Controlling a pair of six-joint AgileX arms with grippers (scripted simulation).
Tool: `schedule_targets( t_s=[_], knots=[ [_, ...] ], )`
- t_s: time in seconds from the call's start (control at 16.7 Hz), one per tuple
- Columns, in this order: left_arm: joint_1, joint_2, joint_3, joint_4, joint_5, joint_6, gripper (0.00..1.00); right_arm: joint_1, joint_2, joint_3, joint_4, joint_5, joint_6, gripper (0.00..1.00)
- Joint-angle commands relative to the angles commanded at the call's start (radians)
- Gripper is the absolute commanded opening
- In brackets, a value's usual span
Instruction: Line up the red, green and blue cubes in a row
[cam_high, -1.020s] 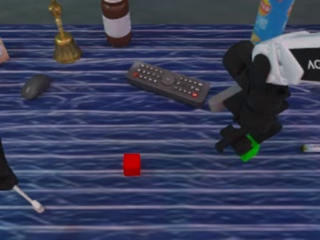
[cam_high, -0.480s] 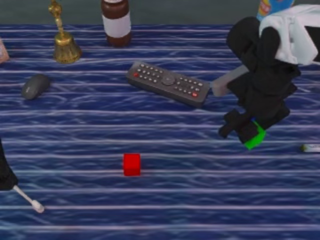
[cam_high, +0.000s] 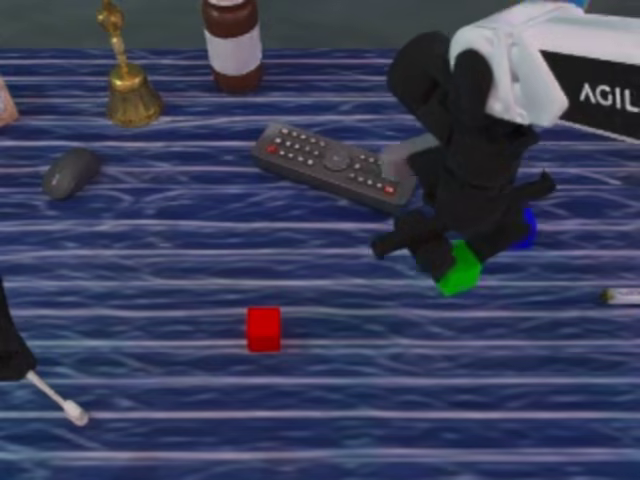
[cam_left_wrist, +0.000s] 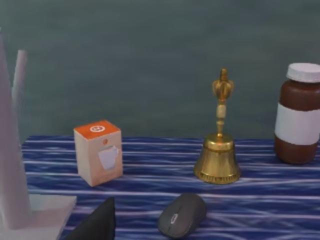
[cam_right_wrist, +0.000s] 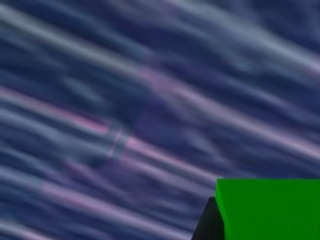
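Note:
The red cube (cam_high: 264, 329) rests on the blue striped cloth near the middle of the table. My right gripper (cam_high: 452, 265) is shut on the green cube (cam_high: 461, 270), held above the cloth to the right of the red cube; the wrist view shows the green cube (cam_right_wrist: 270, 210) against one dark finger (cam_right_wrist: 210, 225). A sliver of the blue cube (cam_high: 525, 228) peeks out from behind the right arm. My left gripper (cam_high: 12, 350) is parked at the table's left edge, with only one dark fingertip (cam_left_wrist: 97, 225) showing in its wrist view.
A black remote control (cam_high: 335, 165) lies behind the right gripper. A gold bell (cam_high: 130, 85), a brown jar (cam_high: 232, 40), a grey mouse (cam_high: 70, 172) and an orange box (cam_left_wrist: 98, 151) stand at the back and left. A cotton swab (cam_high: 60, 400) lies front left.
My right arm has carried the green cube to the left and slightly up-table, toward the red cube, uncovering part of the blue cube. The left arm has not moved.

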Motion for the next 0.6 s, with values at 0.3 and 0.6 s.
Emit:
schedule_targets(
  t_s=[0.3,0.6],
  knots=[
    [0.000,0.000,0.000,0.000,0.000,0.000,1.00,0.122,0.077,0.145,-0.078,0.006,0.383,0.00],
    [0.000,0.000,0.000,0.000,0.000,0.000,1.00,0.204,0.111,0.240,-0.120,0.011,0.604,0.00]
  ],
)
